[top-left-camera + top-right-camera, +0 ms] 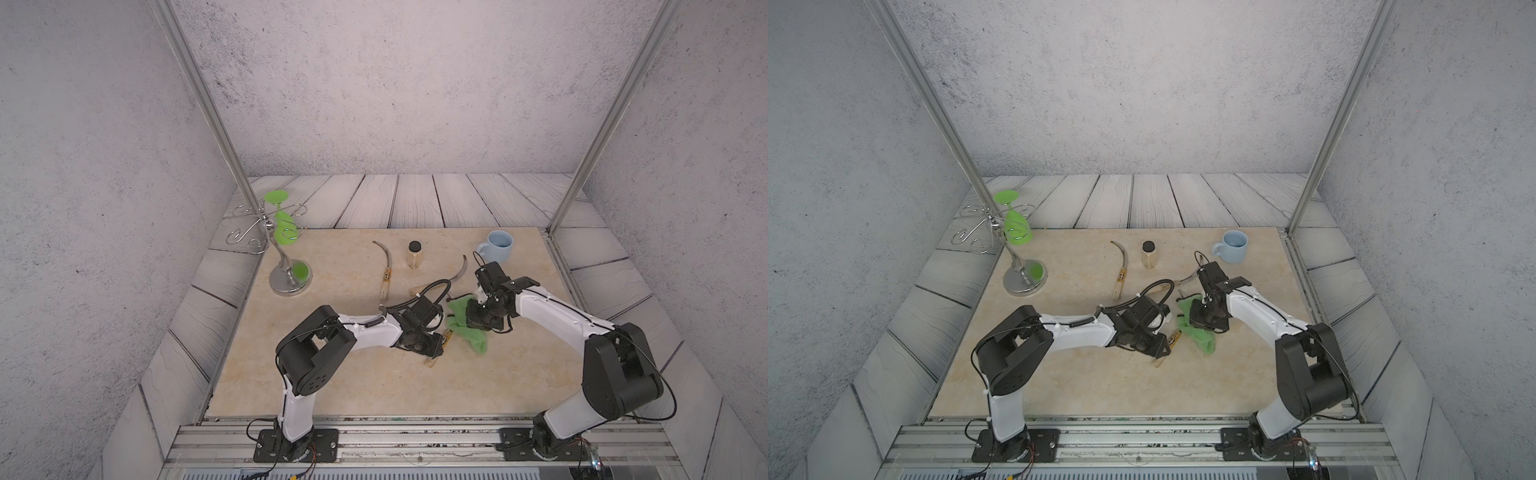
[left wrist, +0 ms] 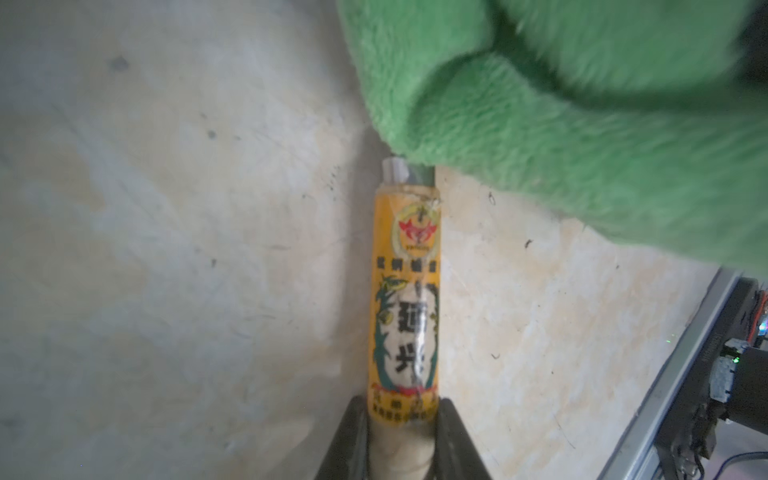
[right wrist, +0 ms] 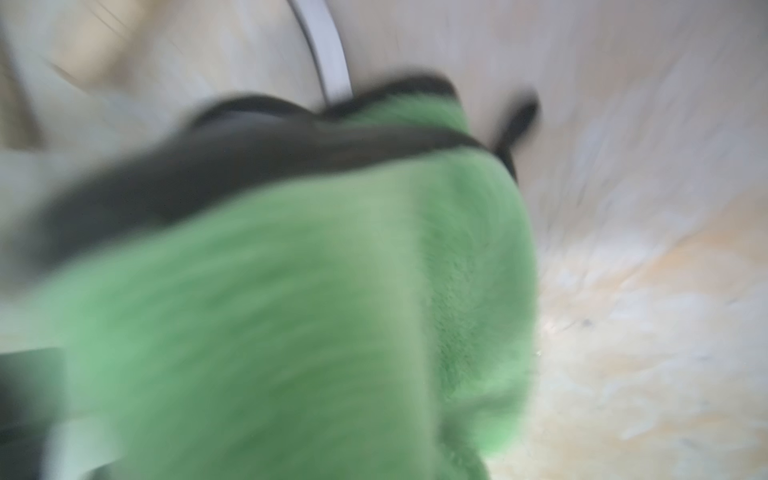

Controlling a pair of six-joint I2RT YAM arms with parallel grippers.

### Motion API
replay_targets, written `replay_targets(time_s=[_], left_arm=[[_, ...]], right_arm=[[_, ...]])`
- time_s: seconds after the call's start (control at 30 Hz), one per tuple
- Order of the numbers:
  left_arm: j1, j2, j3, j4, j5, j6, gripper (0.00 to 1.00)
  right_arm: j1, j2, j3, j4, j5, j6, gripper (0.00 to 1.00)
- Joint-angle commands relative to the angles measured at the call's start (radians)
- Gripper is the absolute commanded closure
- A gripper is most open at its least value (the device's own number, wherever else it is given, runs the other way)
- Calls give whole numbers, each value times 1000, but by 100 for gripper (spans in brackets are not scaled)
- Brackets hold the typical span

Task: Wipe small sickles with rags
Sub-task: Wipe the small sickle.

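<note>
the sickle handle [image 2: 401, 451] carries a yellow label [image 2: 405, 291] with red emblem and black characters.

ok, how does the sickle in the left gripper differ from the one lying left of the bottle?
The held sickle has its handle end clamped in the left gripper; the far sickle lies free on the tabletop, untouched. The held sickle's blade is hidden under the green rag; the far sickle's curved blade is fully bare. Both have pale wooden handles with yellow-and-black labels.
</note>
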Motion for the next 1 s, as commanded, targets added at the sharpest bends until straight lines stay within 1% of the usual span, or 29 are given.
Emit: replay_targets(time_s=[0.0, 0.1, 0.23, 0.43, 0.57, 0.97], left_arm=[[-7, 5, -44, -46, -60, -29, 100], [-17, 7, -41, -57, -60, -33, 100], [-31, 10, -29, -81, -61, -26, 100], [-50, 1, -23, -91, -47, -9, 100], [-73, -1, -8, -121, -49, 11, 100], [-76, 19, 15, -144, -64, 11, 100]], right_arm=[[-27, 39, 156, -99, 32, -87, 90], [-43, 125, 288, -130, 30, -140, 90], [-57, 253, 416, -135, 29, -183, 90], [-58, 447, 525, -129, 18, -191, 90], [-57, 523, 537, -126, 26, -184, 90], [-52, 637, 437, -146, 39, -187, 89]])
